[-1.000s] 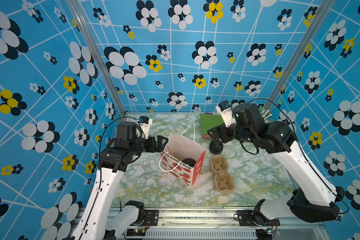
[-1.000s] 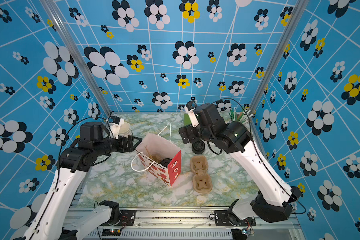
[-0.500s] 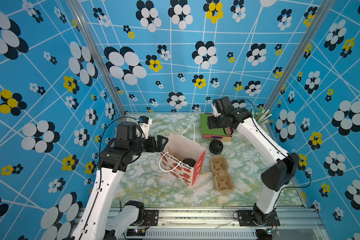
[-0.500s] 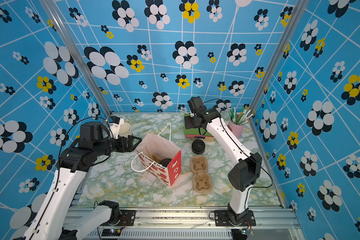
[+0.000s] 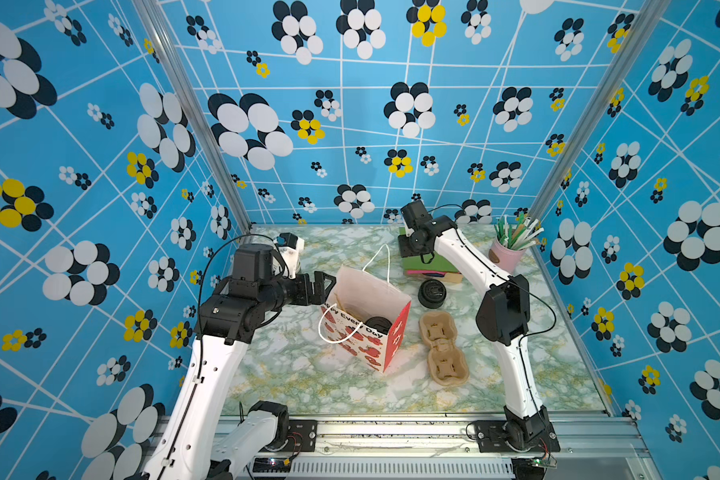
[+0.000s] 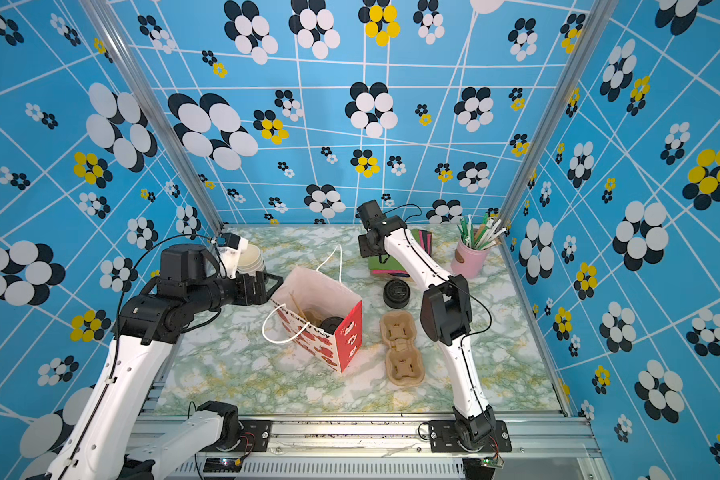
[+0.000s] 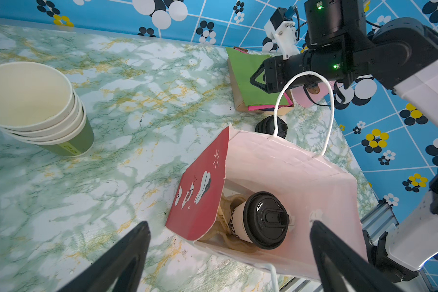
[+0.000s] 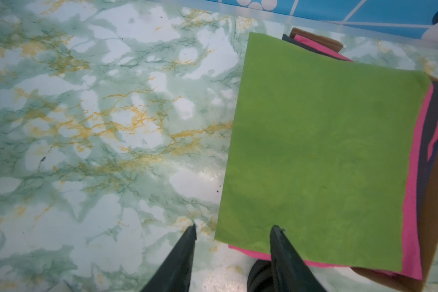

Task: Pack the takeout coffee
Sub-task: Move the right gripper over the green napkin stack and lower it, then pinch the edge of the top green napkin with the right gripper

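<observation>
When peering down into the paper bag (image 5: 395,332) at the tabletop's (image 5: 308,374) centre, finds the takeout coffee (image 7: 263,220) leaning there, black sip lid on. Holds the left jaws wide apart at the bag's 9 o'clock. Holds the right jaws part open at the bag's 1 o'clock, straddling the green napkin's (image 8: 326,151) edge, near the black lid stack (image 5: 432,293).

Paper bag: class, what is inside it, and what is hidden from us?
The takeout coffee sits inside, black lid on, seated in a brown pulp carrier. The cup's base and the bag floor are covered.
</observation>
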You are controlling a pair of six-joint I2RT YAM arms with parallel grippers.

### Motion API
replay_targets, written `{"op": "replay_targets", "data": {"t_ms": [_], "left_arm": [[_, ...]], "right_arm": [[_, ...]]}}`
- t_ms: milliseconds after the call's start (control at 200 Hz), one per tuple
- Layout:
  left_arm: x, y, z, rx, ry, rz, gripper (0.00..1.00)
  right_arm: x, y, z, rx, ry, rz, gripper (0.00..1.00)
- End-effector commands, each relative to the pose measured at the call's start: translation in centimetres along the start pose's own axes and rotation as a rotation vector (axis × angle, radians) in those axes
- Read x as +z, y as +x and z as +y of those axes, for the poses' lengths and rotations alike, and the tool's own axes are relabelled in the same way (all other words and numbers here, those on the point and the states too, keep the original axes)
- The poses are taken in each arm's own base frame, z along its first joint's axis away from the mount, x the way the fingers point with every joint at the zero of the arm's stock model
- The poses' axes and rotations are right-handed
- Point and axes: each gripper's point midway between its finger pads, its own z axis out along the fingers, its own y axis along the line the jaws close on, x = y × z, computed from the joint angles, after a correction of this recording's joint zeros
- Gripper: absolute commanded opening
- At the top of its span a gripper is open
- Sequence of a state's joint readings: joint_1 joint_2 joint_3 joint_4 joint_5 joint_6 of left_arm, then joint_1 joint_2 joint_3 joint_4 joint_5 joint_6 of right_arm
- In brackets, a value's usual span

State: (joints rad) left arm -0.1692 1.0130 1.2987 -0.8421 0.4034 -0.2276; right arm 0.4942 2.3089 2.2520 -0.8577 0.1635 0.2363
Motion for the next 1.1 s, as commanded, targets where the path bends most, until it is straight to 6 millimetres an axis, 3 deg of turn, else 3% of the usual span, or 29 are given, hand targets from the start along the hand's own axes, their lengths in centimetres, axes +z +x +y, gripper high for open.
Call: {"op": "replay_targets", "data": {"t_ms": [0, 185, 370, 760, 930, 1024, 1094], "left_arm": [[-0.2, 0.2, 0.5, -0.004, -0.018, -0.001, 1.0], [-0.1, 0.4, 0.5, -0.008, -0.017, 0.006, 1.0], [0.0, 0.7, 0.6, -0.014, -0.016, 0.012, 1.0], [0.3, 1.1, 0.7, -0.025, -0.011, 0.016, 1.0], [0.2, 1.3, 0.7, -0.026, -0.009, 0.013, 1.0], [0.1, 1.2, 0.6, -0.025, -0.009, 0.011, 1.0], [0.0, 1.1, 0.6, -0.022, -0.01, 0.009, 1.0]], "right_arm": [[1.9, -0.7, -0.7, -0.012, 0.057, -0.013, 0.49], [4.6, -0.5, -1.5, -0.009, 0.131, 0.004, 0.48], [6.3, 0.2, -2.1, 0.02, 0.182, 0.018, 0.4], [4.1, -1.7, -1.8, 0.04, 0.151, -0.034, 0.0], [3.0, -2.4, -1.2, 0.058, 0.107, -0.047, 0.0], [3.3, -2.2, -0.6, 0.076, 0.075, -0.038, 0.23], [3.8, -1.8, -0.7, 0.076, 0.084, -0.028, 0.32]]}}
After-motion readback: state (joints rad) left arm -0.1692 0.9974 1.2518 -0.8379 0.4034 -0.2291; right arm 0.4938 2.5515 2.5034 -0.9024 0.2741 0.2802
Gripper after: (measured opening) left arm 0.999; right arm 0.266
